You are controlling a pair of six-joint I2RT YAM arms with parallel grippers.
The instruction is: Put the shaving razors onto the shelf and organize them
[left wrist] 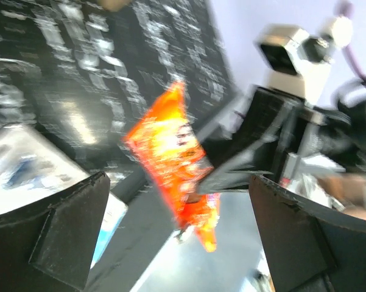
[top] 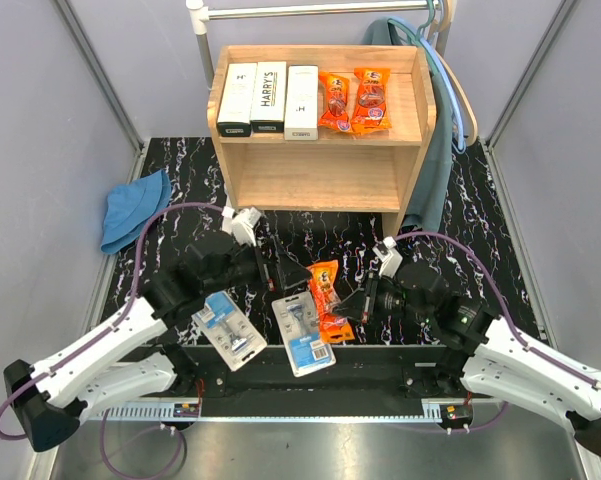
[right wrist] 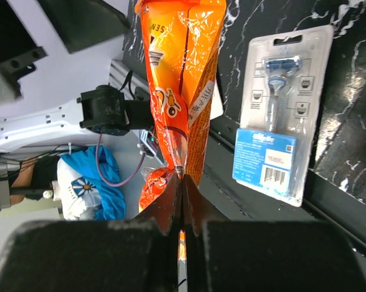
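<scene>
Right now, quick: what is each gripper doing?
Left gripper: open, holding nothing.
Right gripper: closed on the orange pouch.

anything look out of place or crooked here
The left blister card and the right blister card lie crooked on the table, angled different ways, not on the shelf. One orange pouch is pinched edge-on in the right end effector. A blue hat left of the shelf is no razor pack.

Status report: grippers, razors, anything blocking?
Left gripper open. Right gripper shut on orange pouch. Two blister cards not yet on shelf. Nothing blocking.
</scene>
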